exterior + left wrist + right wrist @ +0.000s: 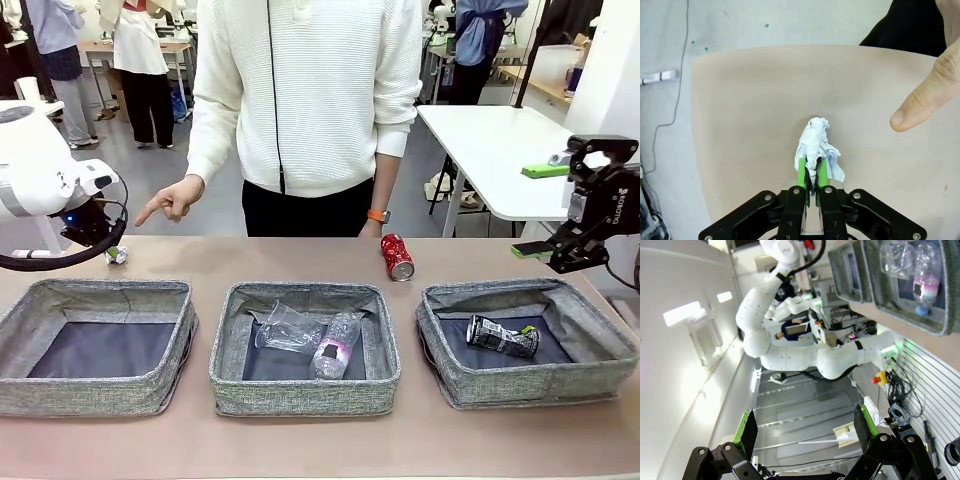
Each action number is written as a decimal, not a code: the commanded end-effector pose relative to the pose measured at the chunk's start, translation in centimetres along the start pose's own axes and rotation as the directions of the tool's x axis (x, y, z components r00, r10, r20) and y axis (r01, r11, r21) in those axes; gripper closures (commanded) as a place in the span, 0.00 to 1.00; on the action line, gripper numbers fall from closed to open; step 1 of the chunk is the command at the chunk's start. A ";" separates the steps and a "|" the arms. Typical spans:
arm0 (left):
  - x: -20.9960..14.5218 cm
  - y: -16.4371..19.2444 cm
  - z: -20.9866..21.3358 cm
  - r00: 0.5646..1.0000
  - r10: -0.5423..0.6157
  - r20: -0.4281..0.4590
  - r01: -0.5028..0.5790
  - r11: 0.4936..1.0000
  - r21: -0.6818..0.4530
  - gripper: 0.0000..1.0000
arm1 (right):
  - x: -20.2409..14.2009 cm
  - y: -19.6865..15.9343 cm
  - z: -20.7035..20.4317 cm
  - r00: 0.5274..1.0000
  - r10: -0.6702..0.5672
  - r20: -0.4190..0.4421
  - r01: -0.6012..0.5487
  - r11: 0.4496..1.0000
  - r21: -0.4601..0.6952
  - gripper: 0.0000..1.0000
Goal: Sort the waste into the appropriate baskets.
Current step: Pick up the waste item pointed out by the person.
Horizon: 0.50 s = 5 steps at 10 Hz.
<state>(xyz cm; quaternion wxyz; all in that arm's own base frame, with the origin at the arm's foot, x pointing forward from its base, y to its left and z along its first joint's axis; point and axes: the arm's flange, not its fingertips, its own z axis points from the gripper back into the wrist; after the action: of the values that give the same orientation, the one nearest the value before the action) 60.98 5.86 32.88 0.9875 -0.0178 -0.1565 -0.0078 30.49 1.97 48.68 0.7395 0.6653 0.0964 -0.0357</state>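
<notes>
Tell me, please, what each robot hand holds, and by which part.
The left hand is shut on the crumpled white paper ball, pinching its near end; the right hand is open, empty.

The crumpled paper ball [816, 145] has its lower end hidden between the left tool's [812, 173] pads [823, 171]. The person's pointing hand [930, 95] is cut by the right edge. The left basket [20, 385] runs off the front view's left edge.

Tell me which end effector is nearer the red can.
Right. The right end effector hangs open, right of the red can; the left end effector sits far left, shut on the crumpled paper ball.
</notes>
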 end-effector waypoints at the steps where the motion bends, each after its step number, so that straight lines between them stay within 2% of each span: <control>1: 0.2 0.1 0.0 1.000 0.023 -0.005 -0.023 1.000 0.020 1.00 | 0.0 0.3 0.0 1.000 0.016 -0.002 -0.016 1.000 0.017 0.00; 3: -0.3 0.2 1.5 0.999 0.049 -0.018 -0.049 0.999 -0.007 1.00 | 0.0 0.3 0.0 1.000 0.016 -0.002 -0.016 1.000 0.017 0.00; 4: -1.2 0.4 4.3 0.992 0.107 -0.069 -0.108 0.994 -0.024 1.00 | 0.0 0.3 0.0 1.000 0.016 -0.002 -0.016 1.000 0.017 0.00; 5: -3.0 0.3 8.4 0.991 0.094 -0.097 -0.099 0.994 -0.047 1.00 | 0.0 0.3 0.0 1.000 0.016 -0.002 -0.016 1.000 0.017 0.00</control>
<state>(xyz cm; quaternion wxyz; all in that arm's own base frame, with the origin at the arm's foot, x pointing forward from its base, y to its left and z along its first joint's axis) 58.86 6.45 36.33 0.9911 -0.0339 -0.1268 0.0217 30.49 1.98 48.68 0.7396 0.6652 0.0964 -0.0356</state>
